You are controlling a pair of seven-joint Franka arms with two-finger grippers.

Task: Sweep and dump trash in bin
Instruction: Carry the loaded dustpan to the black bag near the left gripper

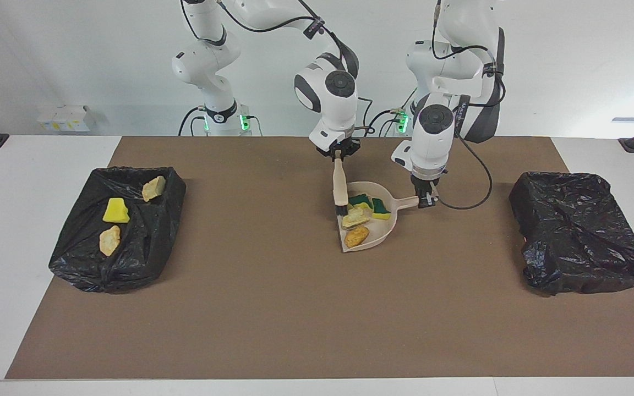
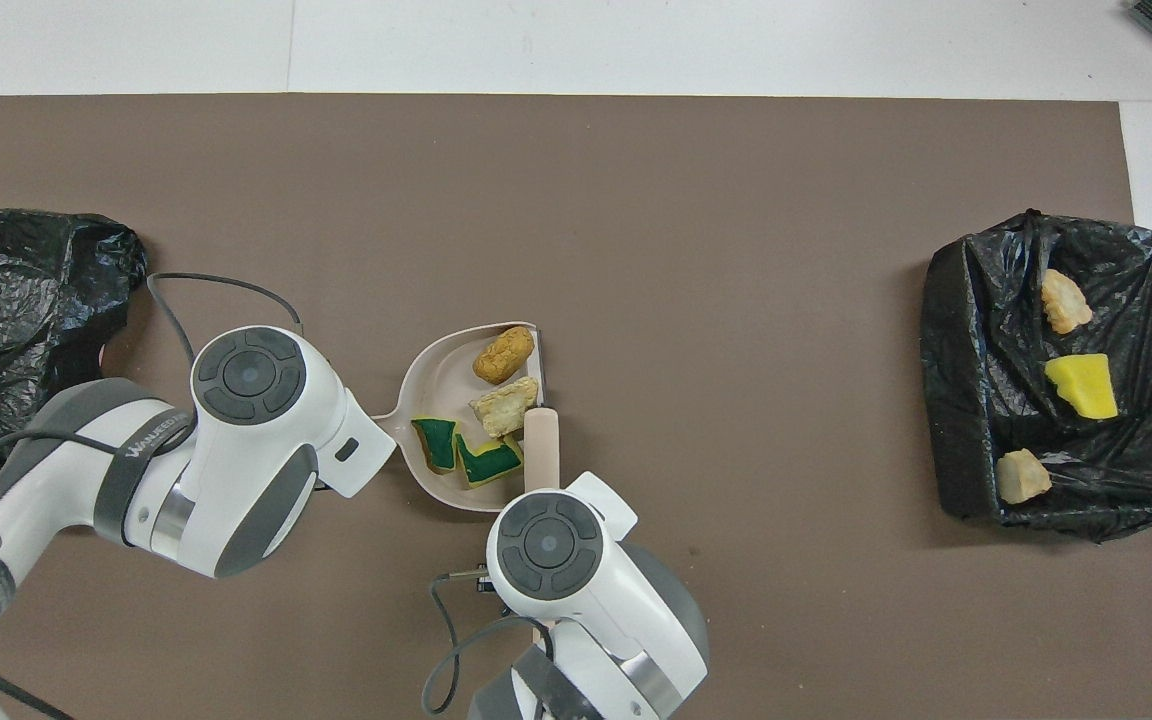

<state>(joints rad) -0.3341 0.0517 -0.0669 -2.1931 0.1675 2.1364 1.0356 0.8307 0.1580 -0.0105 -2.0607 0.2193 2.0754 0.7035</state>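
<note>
**Pan loaded, spill risk on the lift**

R gripper [image 1: 339, 155] clamped on brush [image 1: 340, 190], bristles at dustpan [image 1: 382, 234] mouth. L gripper [image 1: 426, 199] clamped on pan handle. Four trash scraps [image 1: 356, 219] in pan mid-table; three in bin [image 1: 124, 269] at right arm's end. Tilt pan mouth-down w/o brush guarding: scraps slide out.

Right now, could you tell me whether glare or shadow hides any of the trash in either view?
Facing view: even light, soft shadows beside the bins; the scraps in the dustpan read clearly. Overhead view: the black bin liner glints, yet its three scraps stay distinct; the right arm covers only the brush handle's near end.
</note>
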